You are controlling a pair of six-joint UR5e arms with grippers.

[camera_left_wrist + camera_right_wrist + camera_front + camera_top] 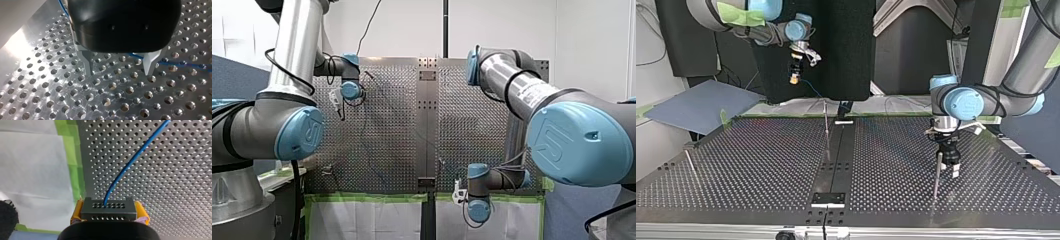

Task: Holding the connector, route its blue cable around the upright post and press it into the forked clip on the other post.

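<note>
In the right wrist view my right gripper [109, 208] is shut with its yellow pads [77, 210] on a black perforated connector [108, 212]. A blue cable [135, 160] leaves the connector and curves away over the perforated plate. In the top view this gripper [795, 75] hangs high above the plate's far edge, with the cable [812, 90] trailing down from it. My left gripper [119, 71] stands open just above the plate, nothing between its fingers, the blue cable [182, 65] lying behind them. In the top view it [949, 169] is right beside a thin upright post [937, 175].
A taller thin post [826, 127] stands near the plate's middle seam, and a short leaning post [690, 162] at the top view's left. Green tape [74, 167] and white sheeting [32, 170] border the plate under my right gripper. A blue-grey board [701, 105] lies off the plate.
</note>
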